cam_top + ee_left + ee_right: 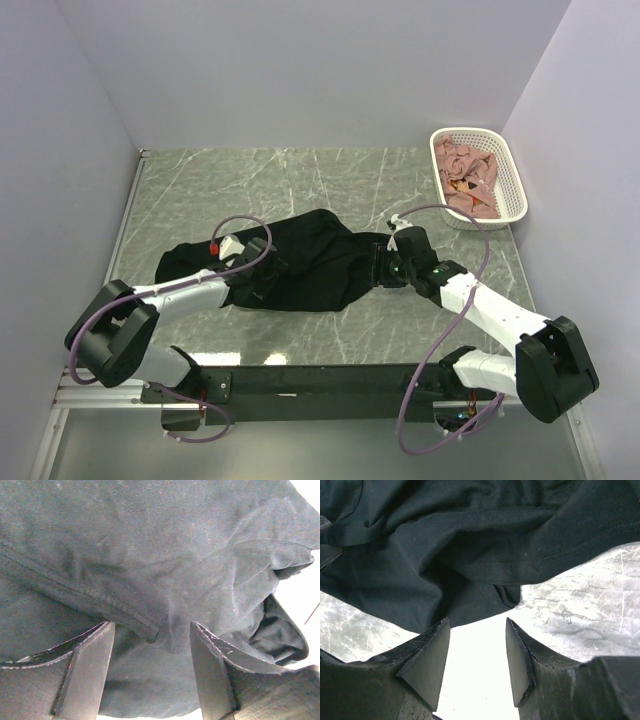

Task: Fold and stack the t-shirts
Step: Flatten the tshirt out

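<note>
The black t-shirt (300,262) lies crumpled across the middle of the surface (300,180), stretched from 9 o'clock to 3 o'clock in the top view. My left claw (151,630) is released. Its fingers (85,670) stand apart right over the shirt, left of its middle, with a stitched hem fold lying in the gap between them, not pinched. My right claw (477,625) is also released. It sits low at the shirt's 3 o'clock end, with bare marbled surface between its fingers (427,655) and the shirt's bunched edge just ahead at 12 o'clock in its own view. It is near the edge, but I cannot tell whether it touches. The pink t-shirts (468,172) are heaped in the white basket (520,190), well apart in the far corner at about 1 o'clock.
</note>
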Controlling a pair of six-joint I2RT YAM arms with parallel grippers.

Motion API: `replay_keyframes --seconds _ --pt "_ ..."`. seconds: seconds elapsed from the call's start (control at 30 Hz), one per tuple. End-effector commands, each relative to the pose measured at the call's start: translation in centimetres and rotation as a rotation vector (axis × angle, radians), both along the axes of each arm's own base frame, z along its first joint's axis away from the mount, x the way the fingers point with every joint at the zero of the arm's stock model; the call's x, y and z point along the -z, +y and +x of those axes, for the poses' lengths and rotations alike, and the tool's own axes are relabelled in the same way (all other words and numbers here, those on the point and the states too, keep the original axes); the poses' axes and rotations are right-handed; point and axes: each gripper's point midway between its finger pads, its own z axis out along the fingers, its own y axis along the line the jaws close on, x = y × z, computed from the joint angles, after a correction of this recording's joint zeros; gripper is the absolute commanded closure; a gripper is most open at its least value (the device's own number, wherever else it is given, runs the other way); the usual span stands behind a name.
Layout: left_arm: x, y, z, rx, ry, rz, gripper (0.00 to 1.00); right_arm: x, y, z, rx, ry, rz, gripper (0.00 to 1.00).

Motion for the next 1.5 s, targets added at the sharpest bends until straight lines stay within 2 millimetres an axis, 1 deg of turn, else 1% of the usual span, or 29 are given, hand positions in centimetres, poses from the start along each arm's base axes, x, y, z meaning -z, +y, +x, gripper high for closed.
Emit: replay_keyframes --seconds 0.0,0.13,0.23,0.27,0.33,0.43,0.47,0.53,0.57,0.6,0.67,0.73,0.8,0.83,0.9,0.93,0.97,1.0,1.03,1.07,1.13,1.17,1.23,1.27,1.33,1.37,1.4,1.43,1.47 --pt "-0.9 -0.6 1.2 -0.037 -0.031 -0.044 0.34 -0.8 0.0 0.3 -0.008 -0.044 0.012 0.45" --pt "-1.3 -0.3 1.4 -0.054 -0.048 -0.037 0.44 -0.6 -0.1 0.3 -0.006 -0.041 0.007 0.45" --pt "-1.8 0.1 1.5 -0.068 -0.064 -0.030 0.58 -0.5 0.0 0.2 -0.009 -0.038 0.007 0.45" --pt "-2.0 0.3 1.6 -0.073 -0.071 -0.026 0.66 -0.6 0.0 0.3 -0.008 -0.039 0.008 0.45" --pt "-2.6 0.4 1.8 -0.072 -0.086 -0.022 0.70 -0.6 0.0 0.3 -0.010 -0.041 0.009 0.45" --pt "-3.2 0.7 1.8 -0.075 -0.100 -0.008 0.80 -0.7 0.2 0.4 -0.014 -0.041 0.014 0.45" --pt "-3.0 1.0 1.6 -0.076 -0.095 0.003 0.86 -0.6 0.3 0.4 -0.015 -0.038 0.016 0.45" --pt "-3.4 1.3 1.6 -0.081 -0.105 0.010 0.92 -0.7 0.5 0.4 -0.018 -0.039 0.024 0.45" --pt "-3.4 1.4 1.5 -0.079 -0.104 0.017 0.97 -0.9 0.6 0.5 -0.017 -0.038 0.031 0.45" --pt "-3.7 1.7 1.3 -0.077 -0.108 0.028 0.99 -1.0 0.8 0.6 -0.020 -0.037 0.039 0.45" --pt "-4.3 2.3 1.4 -0.086 -0.124 0.049 0.99 -1.1 1.1 0.7 -0.021 -0.032 0.053 0.45" --pt "-5.1 3.3 0.9 -0.083 -0.131 0.088 0.99 -1.3 1.5 1.0 -0.020 -0.031 0.070 0.45" --pt "-6.9 4.6 1.1 -0.093 -0.174 0.121 0.99 -1.2 1.9 1.3 -0.014 -0.023 0.086 0.44" --pt "-7.2 5.2 0.9 -0.092 -0.173 0.142 0.99 -1.0 2.0 1.3 -0.010 -0.016 0.094 0.44" --pt "-9.2 6.4 1.1 -0.097 -0.217 0.170 0.99 -0.6 2.2 1.7 0.001 -0.004 0.099 0.42" --pt "-9.4 7.1 0.8 -0.096 -0.210 0.193 0.99 -0.3 2.3 1.8 0.009 0.007 0.102 0.42" --pt "-10.1 7.9 1.0 -0.094 -0.222 0.220 0.99 0.3 2.3 2.0 0.019 0.021 0.094 0.42" --pt "-11.1 8.4 0.9 -0.096 -0.242 0.220 0.99 0.3 2.4 2.4 0.023 0.018 0.099 0.42" --pt "-11.6 8.9 0.7 -0.094 -0.247 0.234 0.99 0.7 2.4 2.4 0.029 0.028 0.101 0.42" --pt "-12.2 9.6 0.6 -0.101 -0.248 0.249 0.99 1.4 2.4 2.5 0.033 0.047 0.096 0.43" --pt "-13.6 10.7 0.2 -0.087 -0.274 0.280 0.99 1.8 2.2 3.2 0.055 0.055 0.103 0.44" --pt "-14.4 11.7 0.3 -0.079 -0.282 0.315 0.99 2.4 2.2 3.3 0.058 0.076 0.103 0.45" --pt "-15.9 12.6 0.1 -0.073 -0.307 0.325 0.99 2.8 1.7 4.2 0.082 0.083 0.113 0.47" --pt "-17.1 13.7 0.4 -0.074 -0.324 0.353 0.99 3.3 1.7 4.5 0.082 0.101 0.114 0.48" --pt "-18.3 14.7 0.4 -0.074 -0.332 0.376 0.99 3.4 1.1 5.5 0.108 0.106 0.114 0.48" --pt "-20.1 15.7 0.7 -0.087 -0.356 0.401 0.99 3.5 1.1 6.2 0.116 0.109 0.113 0.48" --pt "-20.8 16.1 0.7 -0.083 -0.358 0.422 0.99 3.6 0.8 6.7 0.128 0.113 0.109 0.48" --pt "-22.9 16.3 1.0 -0.085 -0.397 0.428 0.99 4.0 0.2 7.3 0.149 0.124 0.105 0.48" --pt "-23.8 16.9 1.2 -0.071 -0.410 0.466 0.98 3.3 0.2 8.4 0.160 0.111 0.113 0.48"
